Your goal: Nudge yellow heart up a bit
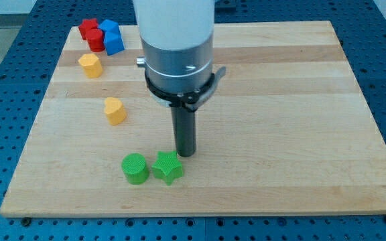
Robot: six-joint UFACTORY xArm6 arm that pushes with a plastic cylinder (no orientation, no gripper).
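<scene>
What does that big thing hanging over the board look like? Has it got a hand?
No hand or claw. The arm is a fat white cylinder, then a grey metal collar with a small white mark and a black clamp ring. A straight dark rod hangs below; my tip is its blunt end.

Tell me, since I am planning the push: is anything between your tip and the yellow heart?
Nothing visible. My tip stands right of the yellow heart, bare board between; the green star sits just below my tip.

A green cylinder (135, 168) and green star (168, 167) are sitting side by side near the board's (280, 134) bottom edge. Red (91, 33) and blue (111, 37) blocks are clustering at the top-left corner, a yellow block (90, 65) lying just below them.
</scene>
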